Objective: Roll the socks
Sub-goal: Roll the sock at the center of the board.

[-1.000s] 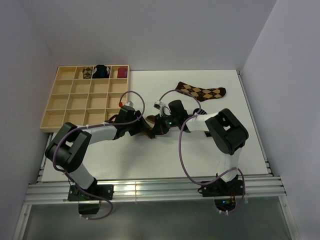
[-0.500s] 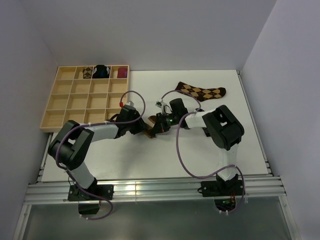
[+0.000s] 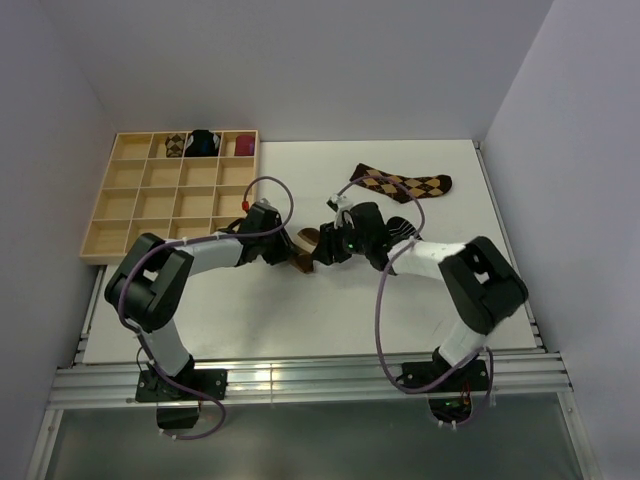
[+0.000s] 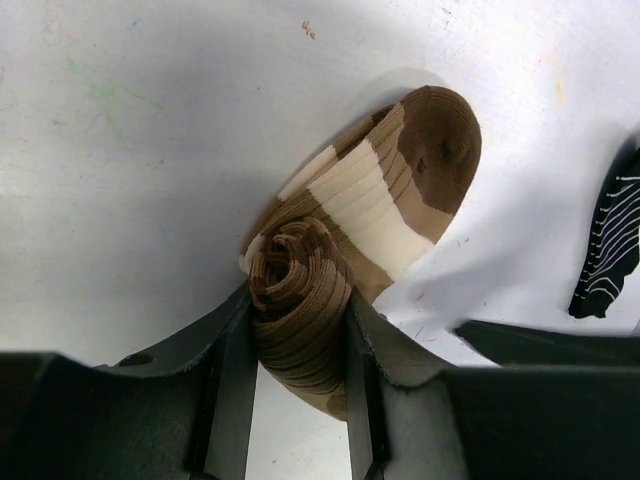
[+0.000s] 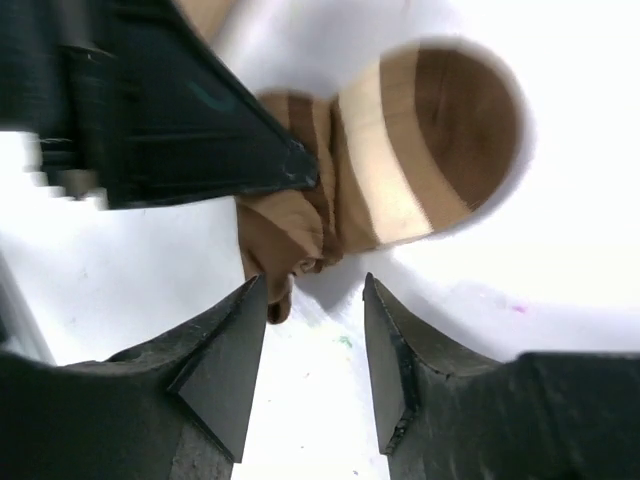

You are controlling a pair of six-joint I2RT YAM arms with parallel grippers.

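The brown-and-cream striped sock (image 4: 380, 190) lies mid-table, partly rolled into a tight coil. My left gripper (image 4: 298, 330) is shut on that coil; the sock's toe end lies flat beyond it. It also shows in the top view (image 3: 305, 240), between the two grippers. My right gripper (image 5: 315, 320) is open and empty just short of the sock (image 5: 400, 170), its left finger (image 5: 225, 370) touching a loose fold. The argyle sock (image 3: 405, 184) lies flat at the back right. The black sock with thin white stripes (image 4: 610, 245) lies beside the right arm, partly hidden (image 3: 398, 228).
A wooden compartment tray (image 3: 130, 205) stands at the back left; its back row holds an argyle bundle (image 3: 176, 146), a black-and-blue bundle (image 3: 205, 143) and a maroon bundle (image 3: 245, 146). Both arms meet over the middle of the white table (image 3: 300, 310).
My right arm has swung its elbow out to the right and its gripper has drawn back a little from the sock. The left gripper has closed on the roll.
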